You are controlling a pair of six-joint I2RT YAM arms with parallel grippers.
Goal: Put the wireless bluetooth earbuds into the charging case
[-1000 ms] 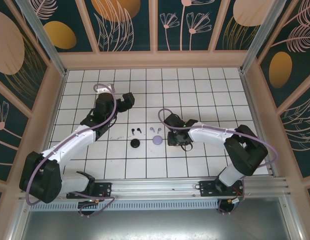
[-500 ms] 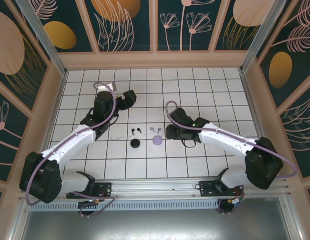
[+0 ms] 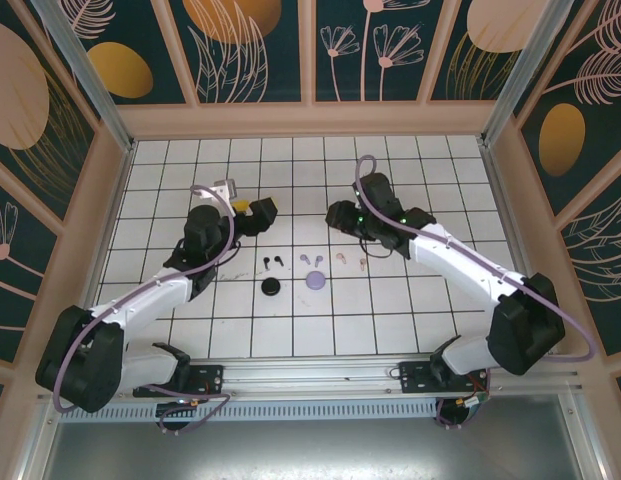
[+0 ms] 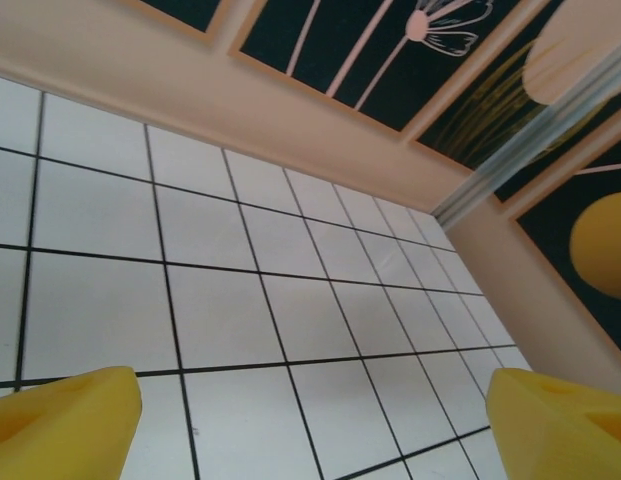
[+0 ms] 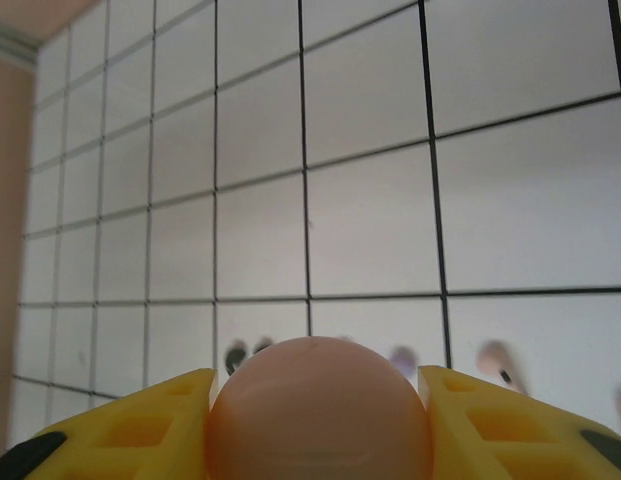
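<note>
Right gripper (image 5: 318, 420) first: its yellow fingers (image 5: 130, 435) are clamped on either side of a round pale pink case (image 5: 318, 400), smooth and domed, which sits snug between them. The left gripper (image 4: 310, 425) is spread wide, one yellow fingertip at each bottom corner of its wrist view and just bare white tile between them, so it's holding nothing.

The earbuds are tiny stemmed things, way smaller than one tile. Counting from the top camera, there are three pairs, six buds total: black earbuds (image 3: 272, 259), lilac earbuds (image 3: 309, 258) and pale pink earbuds (image 3: 351, 261). They lie in a loose row across the middle of the white tiled table (image 3: 440, 310), each pair side by side and none of them in a case. There are three cases too. The black case (image 3: 271, 288) sits at 6 o'clock from the black pair, the lilac case (image 3: 316, 281) at 6 o'clock from the lilac pair, and the third is the pink one in the right jaws.

From the right jaws, the pink buds lie on the table at roughly 6 o'clock, near but apart. From the left jaws, the black buds are at about 5 o'clock, also clear of the fingers. In the right wrist view the buds are just blurry specks beyond the case.
</note>
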